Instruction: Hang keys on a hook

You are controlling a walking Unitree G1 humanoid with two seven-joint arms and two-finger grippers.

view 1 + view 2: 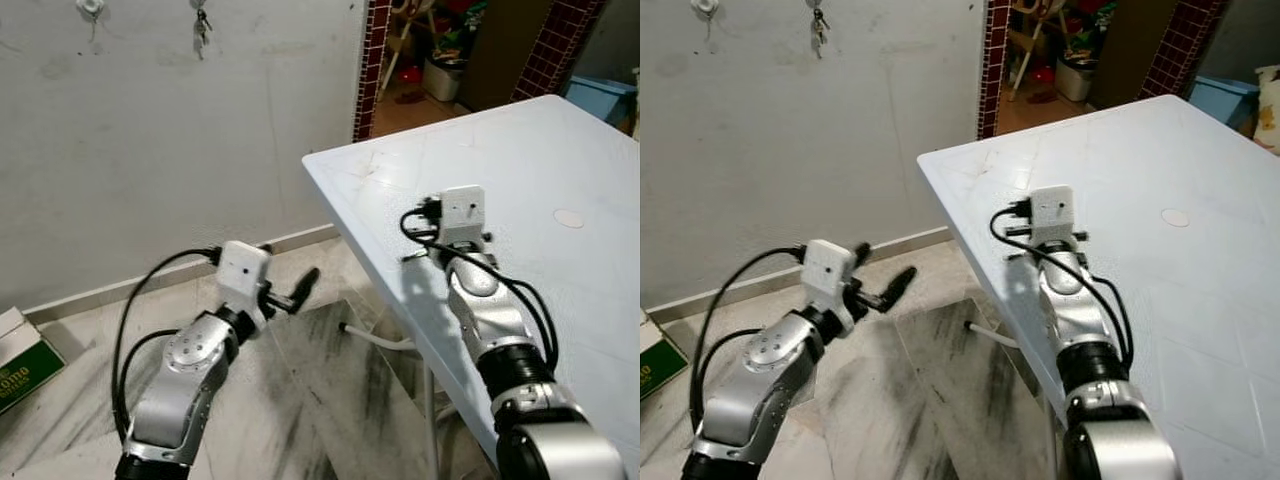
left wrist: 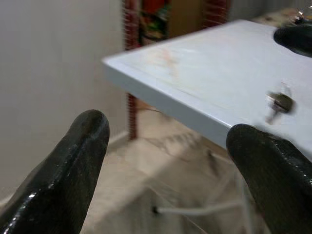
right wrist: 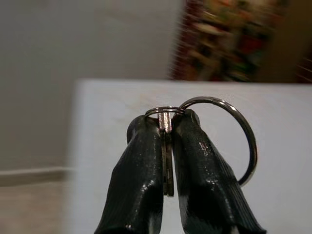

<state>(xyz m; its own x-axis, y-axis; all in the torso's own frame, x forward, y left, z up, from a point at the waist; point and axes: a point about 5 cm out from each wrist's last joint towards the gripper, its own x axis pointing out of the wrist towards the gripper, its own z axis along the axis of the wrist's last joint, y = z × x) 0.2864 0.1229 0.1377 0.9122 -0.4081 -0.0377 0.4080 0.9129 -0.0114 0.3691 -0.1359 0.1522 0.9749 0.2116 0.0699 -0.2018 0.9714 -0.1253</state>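
Right gripper [image 3: 166, 161] is clamped on the keys [image 3: 166, 146] over the white table [image 1: 560, 160], ring hanging out to one side. Left gripper [image 2: 165, 161] hangs spread wide and empty over the floor. Free hook [image 1: 90, 8] is high on the wall, beside one already holding keys — carry level, keep the pinch firm, lead with the ring.

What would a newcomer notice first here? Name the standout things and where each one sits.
First, the right gripper over the white table, its black fingers pinched on a key with a large ring beside them. Next, the left gripper, open over the marble floor beside the table. Last, a bunch of keys already hanging on a hook high on the grey wall.
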